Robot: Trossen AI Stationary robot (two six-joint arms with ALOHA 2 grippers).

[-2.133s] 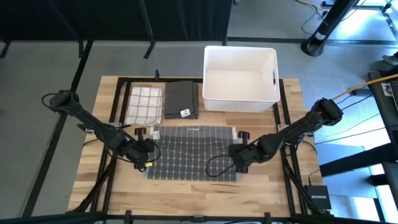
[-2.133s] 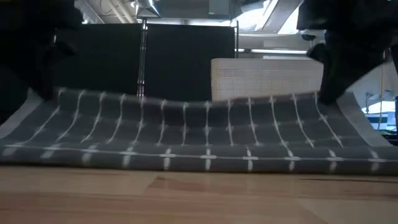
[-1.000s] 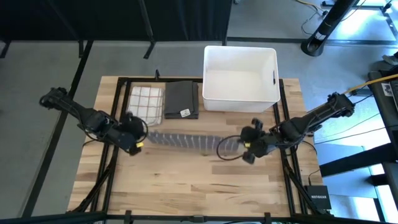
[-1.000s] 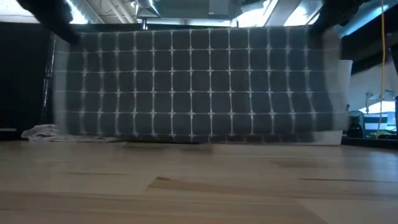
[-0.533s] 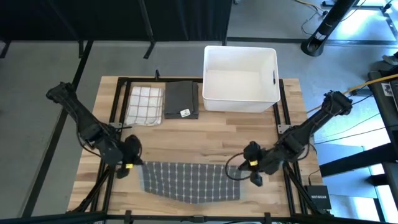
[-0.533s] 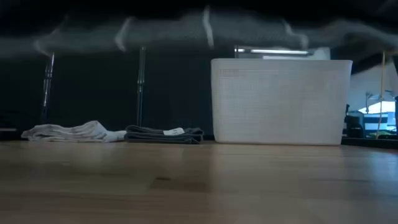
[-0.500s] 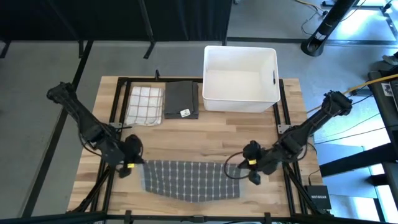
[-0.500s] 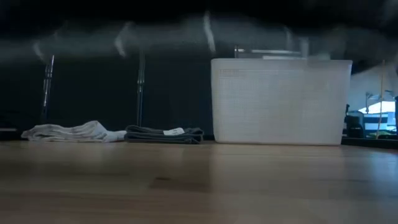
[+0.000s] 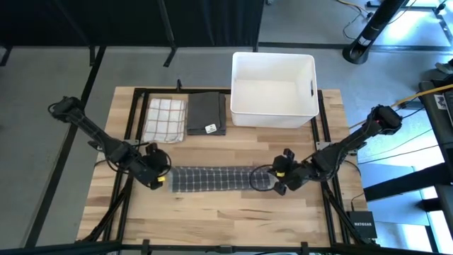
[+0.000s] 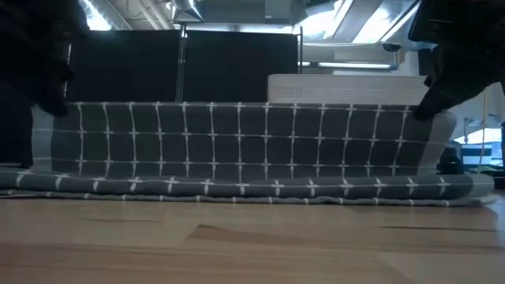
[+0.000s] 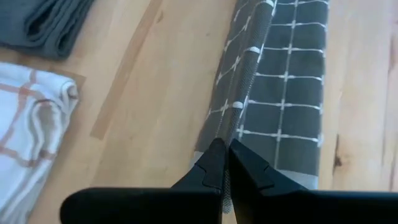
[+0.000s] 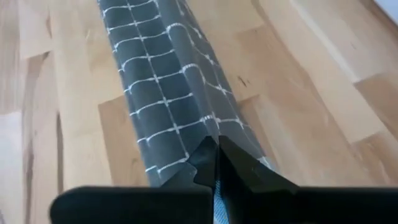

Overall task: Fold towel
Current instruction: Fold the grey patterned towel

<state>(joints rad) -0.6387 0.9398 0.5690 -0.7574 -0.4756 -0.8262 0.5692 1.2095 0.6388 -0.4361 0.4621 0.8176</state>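
While hanging as a taut band between both claws, grey towel (image 9: 212, 178) seen from the high view with long axis running side to side, parallel to the near rim of the white bin (image 9: 273, 113) and well short of it; left gripper (image 9: 157, 178) pinched on one end, right gripper (image 9: 277, 180) on the other, each equally near its own corner. From the low view, towel (image 10: 237, 150) upright like a curtain, lower edge trailing on the table (image 10: 252, 244). Through the left wrist view, fingers together on the towel's top edge (image 11: 239, 118). Through the right wrist view, same: jaws clamped on the fabric (image 12: 171, 93), cloth stretching straight ahead.
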